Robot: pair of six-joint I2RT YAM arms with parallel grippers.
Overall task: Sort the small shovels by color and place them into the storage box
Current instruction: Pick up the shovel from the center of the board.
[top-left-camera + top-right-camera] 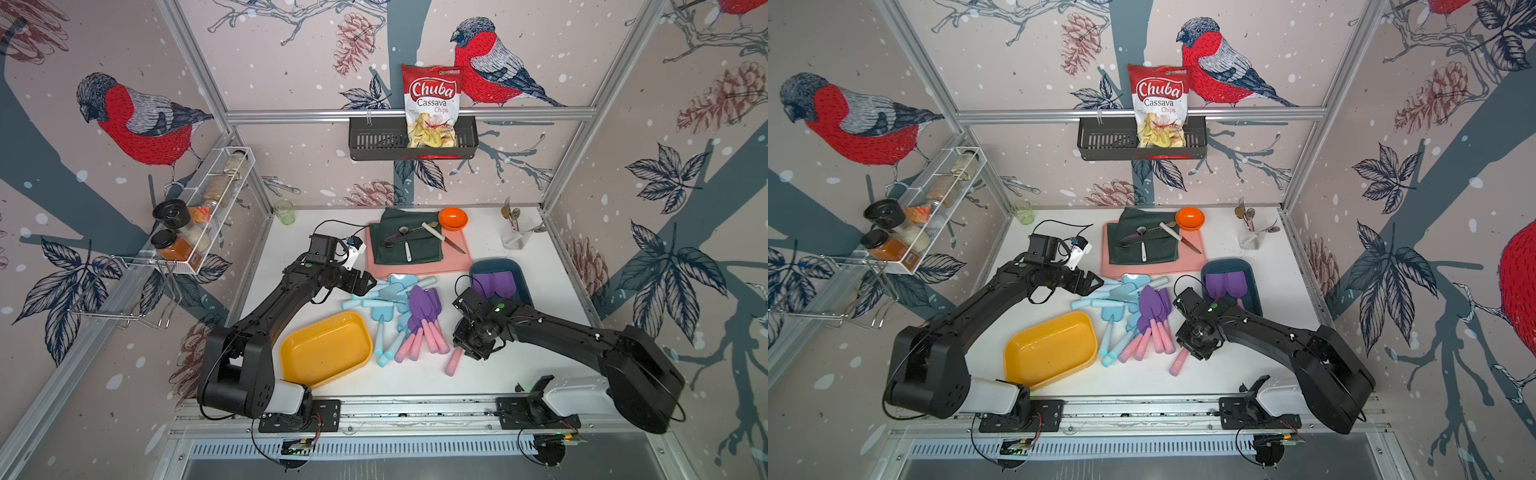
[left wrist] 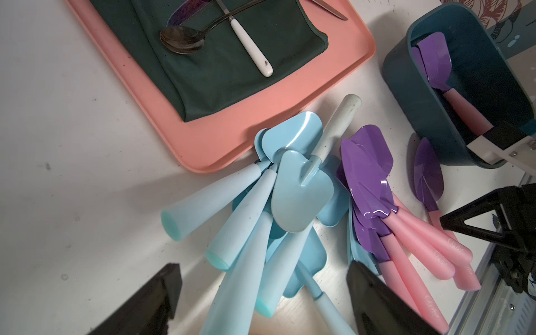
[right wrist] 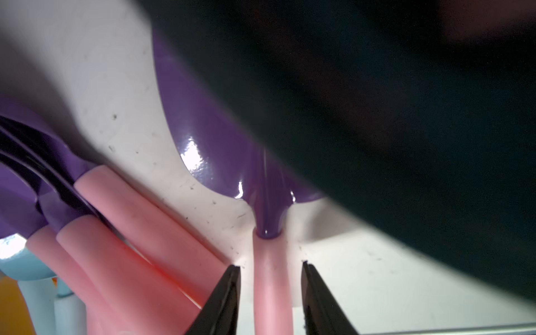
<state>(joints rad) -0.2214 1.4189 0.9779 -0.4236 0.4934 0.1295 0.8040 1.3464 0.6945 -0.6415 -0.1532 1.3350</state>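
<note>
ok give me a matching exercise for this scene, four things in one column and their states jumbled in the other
1 yellow box
2 dark blue box
3 left gripper
4 right gripper

A open, astride one pink handle
B empty
C open, at the light blue shovels
D holds purple shovels

Pairs: 1-B, 2-D, 3-C, 4-A

Purple shovel blades glossy plastic; pink handles matt; green cloth matt; spoon dull metal.

Bright, soft light; glossy glare on purple shovel.
</note>
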